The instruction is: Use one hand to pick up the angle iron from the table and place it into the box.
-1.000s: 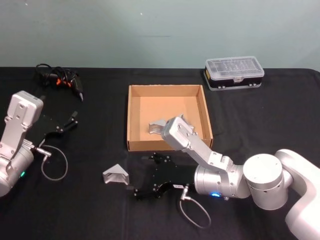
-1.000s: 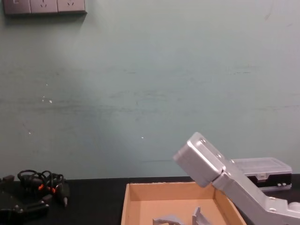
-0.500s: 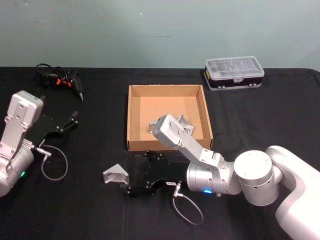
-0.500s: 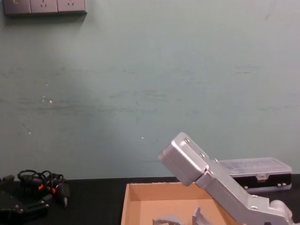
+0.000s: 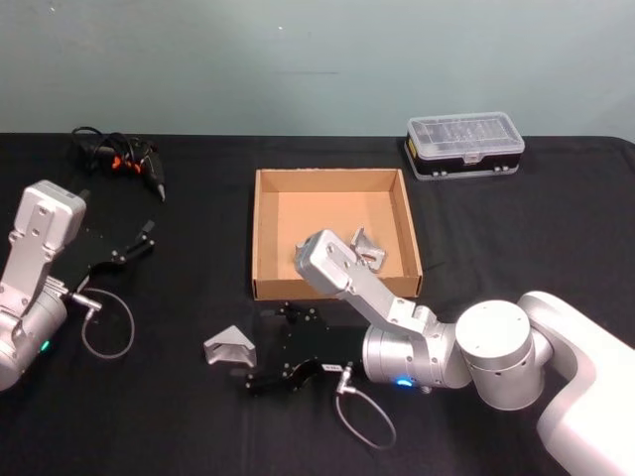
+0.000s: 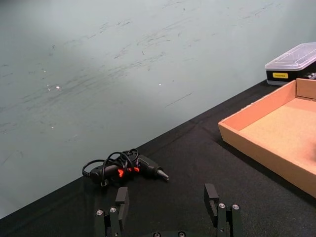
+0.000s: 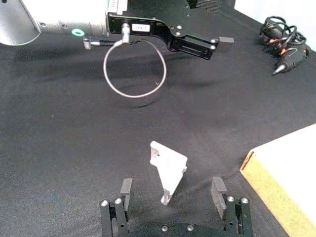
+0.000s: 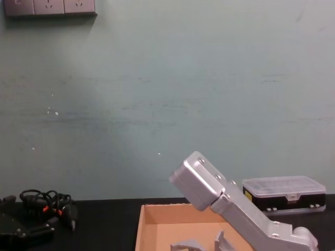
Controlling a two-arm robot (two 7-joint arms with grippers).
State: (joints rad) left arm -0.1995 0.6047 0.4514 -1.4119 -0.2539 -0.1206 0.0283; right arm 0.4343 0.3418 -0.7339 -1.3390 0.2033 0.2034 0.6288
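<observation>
A grey angle iron (image 5: 230, 347) lies on the black table (image 5: 149, 416), in front of the box's left corner. My right gripper (image 5: 258, 349) is low over the table just right of it, open. In the right wrist view the angle iron (image 7: 168, 170) stands between the two spread fingers (image 7: 126, 190) without touching either. The tan cardboard box (image 5: 265, 233) sits at the table's middle, with two more angle irons (image 5: 367, 248) inside, one partly hidden by my right arm. My left gripper (image 5: 144, 238) rests open at the far left, and in its wrist view the left gripper (image 6: 167, 197) holds nothing.
A clear-lidded plastic case (image 5: 464, 144) stands behind the box to the right. A bundle of black cables with orange marks (image 5: 117, 157) lies at the back left. A thin wire loop (image 5: 365, 421) hangs from my right wrist and another (image 5: 107, 322) from the left.
My right arm has swung to the left and its gripper has slid toward the angle iron on the table, which now sits between the fingers. The left arm has not moved.
</observation>
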